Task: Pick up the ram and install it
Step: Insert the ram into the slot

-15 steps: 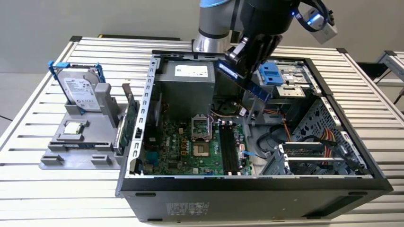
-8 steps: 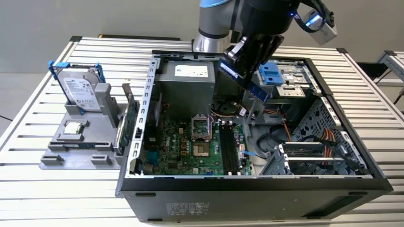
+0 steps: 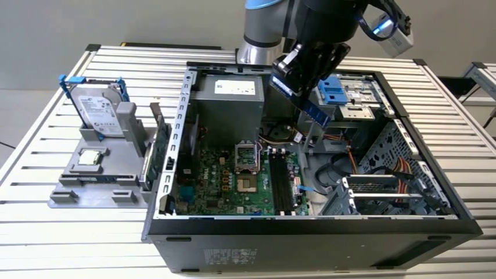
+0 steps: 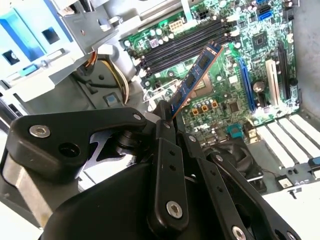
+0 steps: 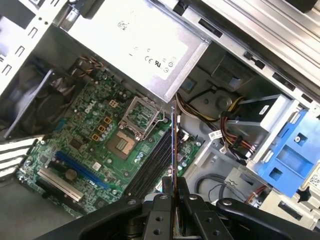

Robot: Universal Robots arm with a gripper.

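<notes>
Ram lifted, not yet seated.
The ram [image 4: 197, 75] is clamped between the fingers of the gripper [image 4: 167, 117] and hangs tilted inside the open computer case [image 3: 310, 244], above the black memory slots [image 4: 185, 42] without touching them. The pickup is done; seating is left. The power supply [image 5: 135, 40] and the blue drive bay [image 5: 287, 150] stand near, so room looks tight.

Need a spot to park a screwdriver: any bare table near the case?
Bare table slats in front of the fixture at the exterior view's lower left, and along the case on its right. Crowded inside the case, where the gripper holds the ram.
</notes>
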